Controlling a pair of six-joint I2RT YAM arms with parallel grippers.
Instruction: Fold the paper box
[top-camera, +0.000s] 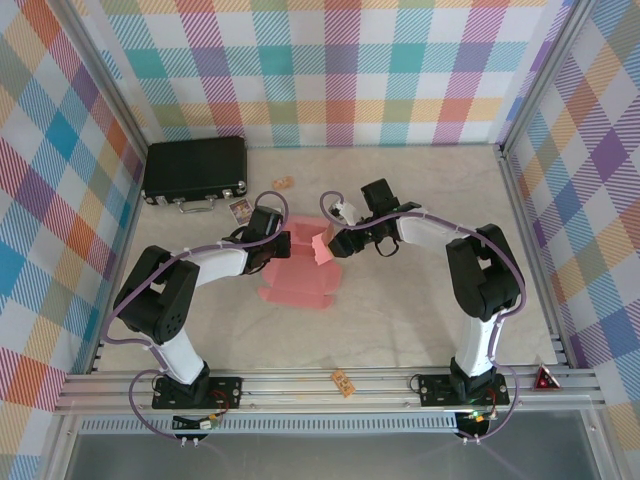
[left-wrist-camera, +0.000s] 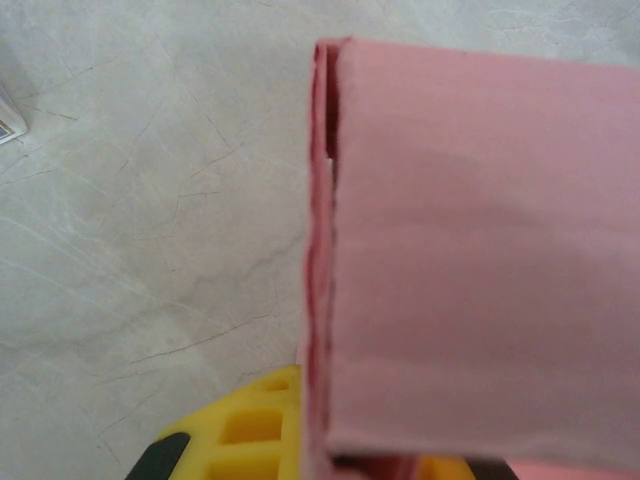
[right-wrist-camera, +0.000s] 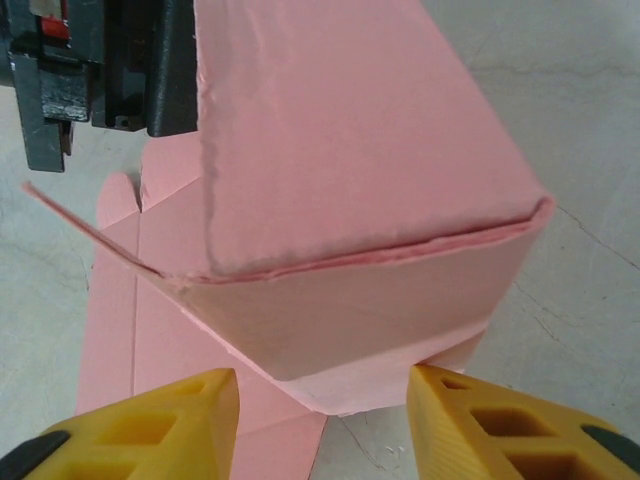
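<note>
Table (top-camera: 430, 200) was pale and marbled, walls (top-camera: 330, 70) plaid, with a black case (top-camera: 195, 170) at far left. The box (top-camera: 300, 280) lay mid-table, one panel raised. Right gripper (right-wrist-camera: 320, 375) stood spread at the panel. The left gripper (top-camera: 288, 243) gripped the box.

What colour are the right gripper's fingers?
Yellow fingers, turning black at their bases; the right wrist view shows them best.

The paper box (top-camera: 298, 285), salmon-pink thin card, is half folded. Its flat sheet lies on the bench (top-camera: 420, 310) with notched flaps spread, while one panel stands raised, its creased edge seemingly double-layered.
</note>
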